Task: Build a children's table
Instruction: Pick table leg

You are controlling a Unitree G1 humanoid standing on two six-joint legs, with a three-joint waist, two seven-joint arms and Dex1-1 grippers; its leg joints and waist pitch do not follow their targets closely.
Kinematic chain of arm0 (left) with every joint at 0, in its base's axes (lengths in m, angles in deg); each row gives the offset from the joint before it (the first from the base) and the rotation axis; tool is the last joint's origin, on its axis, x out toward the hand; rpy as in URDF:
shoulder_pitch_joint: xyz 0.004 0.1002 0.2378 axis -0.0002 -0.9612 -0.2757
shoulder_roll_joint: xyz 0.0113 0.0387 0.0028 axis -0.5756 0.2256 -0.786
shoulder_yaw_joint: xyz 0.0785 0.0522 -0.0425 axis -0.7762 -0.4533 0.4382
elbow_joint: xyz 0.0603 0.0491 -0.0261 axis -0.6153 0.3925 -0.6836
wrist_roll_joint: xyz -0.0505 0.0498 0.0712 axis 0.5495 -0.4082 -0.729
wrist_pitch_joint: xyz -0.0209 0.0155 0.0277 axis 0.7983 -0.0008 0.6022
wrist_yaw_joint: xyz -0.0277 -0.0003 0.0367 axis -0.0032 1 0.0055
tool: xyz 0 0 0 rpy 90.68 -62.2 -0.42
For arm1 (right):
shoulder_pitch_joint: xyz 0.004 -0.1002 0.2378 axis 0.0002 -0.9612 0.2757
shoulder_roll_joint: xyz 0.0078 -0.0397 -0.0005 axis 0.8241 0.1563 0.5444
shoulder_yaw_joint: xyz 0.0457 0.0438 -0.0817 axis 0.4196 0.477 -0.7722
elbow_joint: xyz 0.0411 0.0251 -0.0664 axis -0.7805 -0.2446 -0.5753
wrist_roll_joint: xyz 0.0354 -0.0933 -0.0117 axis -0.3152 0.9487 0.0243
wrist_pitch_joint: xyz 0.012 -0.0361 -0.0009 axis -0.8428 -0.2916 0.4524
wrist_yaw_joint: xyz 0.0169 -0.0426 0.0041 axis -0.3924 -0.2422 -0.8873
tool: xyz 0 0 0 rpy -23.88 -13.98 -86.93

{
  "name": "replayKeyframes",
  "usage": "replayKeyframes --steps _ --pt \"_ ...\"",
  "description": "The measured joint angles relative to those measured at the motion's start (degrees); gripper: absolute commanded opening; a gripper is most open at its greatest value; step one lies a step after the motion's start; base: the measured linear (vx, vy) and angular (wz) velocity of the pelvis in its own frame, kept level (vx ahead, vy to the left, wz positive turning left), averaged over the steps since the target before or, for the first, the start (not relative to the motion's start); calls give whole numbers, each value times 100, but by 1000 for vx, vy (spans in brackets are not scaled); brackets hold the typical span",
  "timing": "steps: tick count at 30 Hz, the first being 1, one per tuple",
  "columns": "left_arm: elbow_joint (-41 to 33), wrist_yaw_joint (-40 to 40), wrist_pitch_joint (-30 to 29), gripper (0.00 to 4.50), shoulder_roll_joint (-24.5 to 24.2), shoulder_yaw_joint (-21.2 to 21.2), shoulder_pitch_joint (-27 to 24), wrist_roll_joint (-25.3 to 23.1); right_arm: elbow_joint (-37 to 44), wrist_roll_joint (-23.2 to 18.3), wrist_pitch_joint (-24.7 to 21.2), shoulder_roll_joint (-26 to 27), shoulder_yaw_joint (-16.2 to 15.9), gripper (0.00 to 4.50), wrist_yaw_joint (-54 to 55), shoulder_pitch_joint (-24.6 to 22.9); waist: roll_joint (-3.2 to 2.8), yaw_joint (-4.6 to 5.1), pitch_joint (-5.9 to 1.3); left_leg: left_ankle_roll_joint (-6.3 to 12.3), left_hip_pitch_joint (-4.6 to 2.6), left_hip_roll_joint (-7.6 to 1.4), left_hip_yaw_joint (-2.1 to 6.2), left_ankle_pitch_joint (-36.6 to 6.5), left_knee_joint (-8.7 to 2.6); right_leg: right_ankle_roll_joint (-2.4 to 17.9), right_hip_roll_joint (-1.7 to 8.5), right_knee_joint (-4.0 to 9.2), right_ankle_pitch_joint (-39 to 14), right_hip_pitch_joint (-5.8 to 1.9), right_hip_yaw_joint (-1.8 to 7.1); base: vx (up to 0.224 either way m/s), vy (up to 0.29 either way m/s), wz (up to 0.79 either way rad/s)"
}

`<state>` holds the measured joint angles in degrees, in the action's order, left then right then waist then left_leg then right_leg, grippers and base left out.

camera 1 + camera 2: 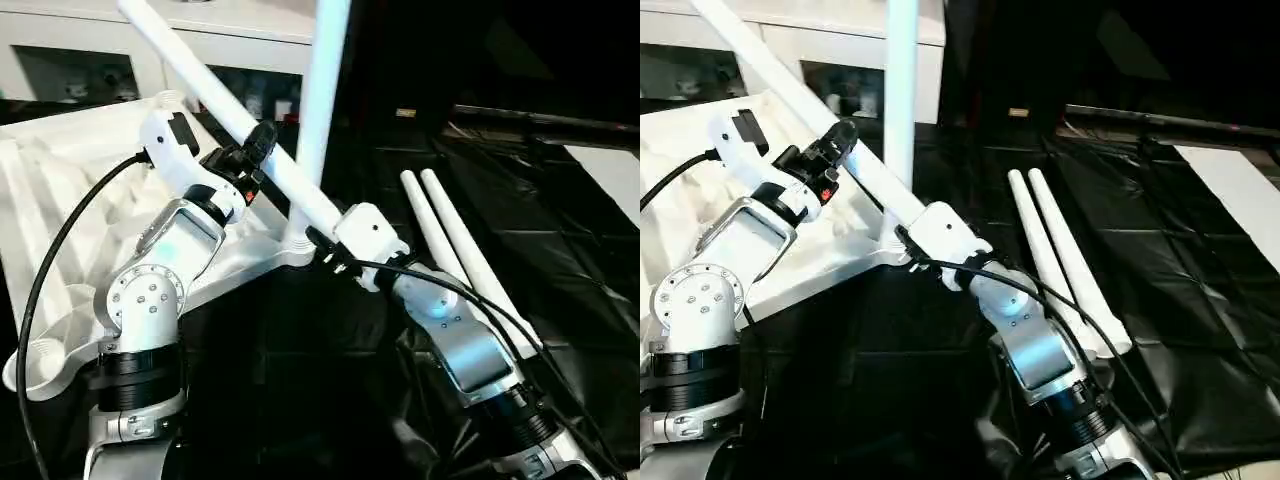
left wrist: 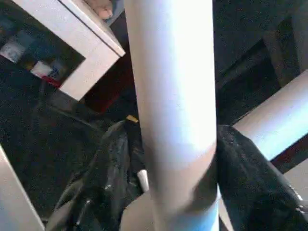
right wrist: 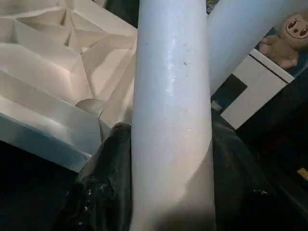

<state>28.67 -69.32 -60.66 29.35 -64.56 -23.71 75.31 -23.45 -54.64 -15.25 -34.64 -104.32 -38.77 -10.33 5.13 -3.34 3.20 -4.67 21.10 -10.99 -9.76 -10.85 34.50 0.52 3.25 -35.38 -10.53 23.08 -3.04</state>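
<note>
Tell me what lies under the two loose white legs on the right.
The two loose legs lie side by side on black sheeting. The right arm's cables cross in front of them, and what is beneath the sheeting cannot be seen.

Slanted leg (image 1: 240, 125) top cut off; upright leg (image 1: 322, 90) likewise.

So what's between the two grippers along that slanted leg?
Only the leg itself: bare white tube runs from the left gripper to the right gripper, seen in the left eye view.
</note>
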Motion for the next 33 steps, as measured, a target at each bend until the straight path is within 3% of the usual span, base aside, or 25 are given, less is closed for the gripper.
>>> replayKeyframes --steps 7,9,12,15,16,23,31,33 --pt "-133 62 -19 208 -17 34 -91 104 -165 -42 263 51 11 184 -82 7 1 1 -1 1 2 0 0 0 1 -1 0 0 -1 1 0 0 0 0" --pt "-217 159 -46 185 -109 41 -130 109 -172 -293 293 90 74 240 -335 6 2 2 0 2 2 0 0 -1 1 -1 0 0 -1 1 0 0 0 0" --pt "-248 361 -110 179 -324 68 -134 96 -100 -806 239 107 163 257 -825 -3 4 1 -1 3 0 0 0 -1 1 -1 0 -1 -1 1 0 0 0 0" --pt "-223 828 -355 173 -852 83 -245 98 470 -1793 -421 8 366 280 -1706 -13 21 6 -2 3 -2 -3 1 -1 1 0 -3 -4 -1 1 0 0 0 0" --pt "-225 982 -416 171 -952 73 -261 116 562 -1963 -578 -81 418 298 -1892 -9 28 -4 -3 4 -2 -3 1 0 3 0 -3 -3 -1 0 0 0 0 0" --pt "-237 1933 -1025 170 -1655 158 -310 614 640 -3003 -1857 -686 612 300 -3099 -4 81 -52 -8 13 -3 -2 0 7 11 6 0 -13 3 -3 0 0 0 0" --pt "-493 2637 -1402 170 -1711 210 -297 1399 685 -3251 -2567 -897 600 300 -3359 4 90 -146 -7 7 -10 -3 0 11 15 3 0 -33 0 -1 0 0 0 0" --pt "-506 2752 -1429 170 -1717 209 -263 1476 701 -3278 -2701 -914 575 274 -3420 3 89 -165 -7 6 -11 -3 0 11 14 -12 0 -36 -9 -1 0 0 0 0"
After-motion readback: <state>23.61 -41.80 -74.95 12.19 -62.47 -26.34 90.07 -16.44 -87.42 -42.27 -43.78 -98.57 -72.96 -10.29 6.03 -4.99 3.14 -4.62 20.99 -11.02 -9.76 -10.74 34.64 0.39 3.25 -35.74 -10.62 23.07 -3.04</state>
